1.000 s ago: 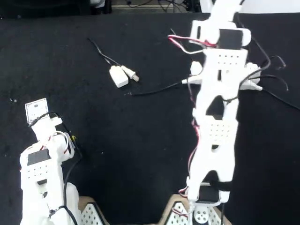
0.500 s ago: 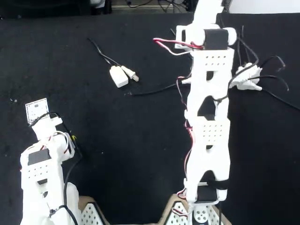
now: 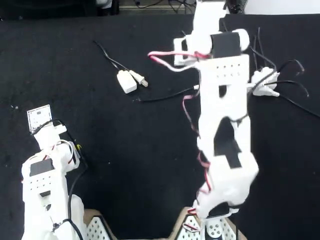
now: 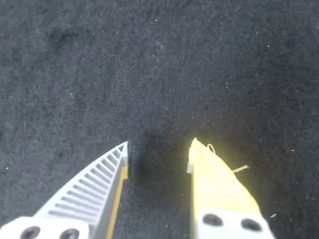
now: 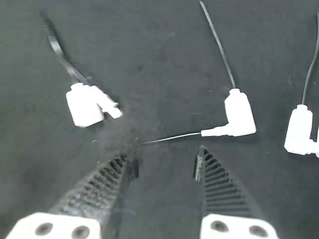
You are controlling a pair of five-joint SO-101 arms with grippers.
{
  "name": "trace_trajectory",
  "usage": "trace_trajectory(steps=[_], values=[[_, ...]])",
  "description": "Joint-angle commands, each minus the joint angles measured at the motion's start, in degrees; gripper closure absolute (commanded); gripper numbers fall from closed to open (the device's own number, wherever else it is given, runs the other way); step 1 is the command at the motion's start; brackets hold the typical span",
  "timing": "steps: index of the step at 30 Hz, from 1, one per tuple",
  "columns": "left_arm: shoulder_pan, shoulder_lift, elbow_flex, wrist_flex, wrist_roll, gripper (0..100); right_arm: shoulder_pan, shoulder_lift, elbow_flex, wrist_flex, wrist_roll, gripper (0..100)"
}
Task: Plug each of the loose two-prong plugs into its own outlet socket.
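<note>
Plugs, white, on dark cords, lie loose on the black tabletop [image 3: 100, 150]. Landmark is the angled plug [image 5: 238, 117], lying flat just ahead of the right gripper [image 5: 162, 167]. The right fingers [image 5: 205, 172] are part open with nothing between them. A thin cord [image 5: 172, 137] runs from the angled plug across the gap in front of the fingertips.

The block plug [image 5: 85, 105], with a smaller white piece touching it, sits well apart from the angled plug, past the other finger. The third plug [image 5: 299, 130] is near the angled plug, on the side away from the block plug.

The right arm [image 3: 225, 125] is stretched out along the tabletop. The left gripper [image 4: 159, 154] is far from the angled plug, fingers parted and empty, close over bare tabletop.
</note>
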Motion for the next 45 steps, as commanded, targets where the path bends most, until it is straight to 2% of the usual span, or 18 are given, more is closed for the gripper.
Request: trace_trajectory(steps=[1, 4, 11, 18, 22, 30, 38, 41, 45], values=[[-0.40, -0.97, -0.75, -0.35, 0.62, 79, -3.52, -8.57, 7.69, 0.18, -0.26, 82.5], [-0.40, -0.97, -0.84, -0.35, 0.62, 79, -3.87, -10.95, 17.89, -4.75, 0.00, 82.5], [-0.04, -0.97, -0.66, -0.35, 0.62, 79, -4.75, -18.42, 45.67, -23.74, 1.32, 82.5], [-0.13, -0.97, -0.66, -0.35, 0.62, 79, -6.86, -21.85, 64.75, -39.82, 1.41, 82.5], [-0.31, -0.97, -0.75, -0.35, 0.62, 79, -7.65, -21.85, 70.37, -47.30, 1.85, 82.5], [-0.22, -0.97, -3.03, -0.18, 0.62, 79, -9.05, -21.85, 78.55, -51.16, 1.76, 82.8], [0.04, -0.26, -21.41, 9.23, 0.62, 79, -9.14, -21.93, 85.85, -63.30, 1.67, 82.5], [0.22, -0.18, -28.62, 9.85, 0.70, 79, -9.05, -21.93, 85.85, -63.74, 1.41, 82.5], [4.26, 2.20, -34.07, 9.76, 0.70, 79, -8.97, -21.93, 85.93, -64.00, 1.41, 82.5]])
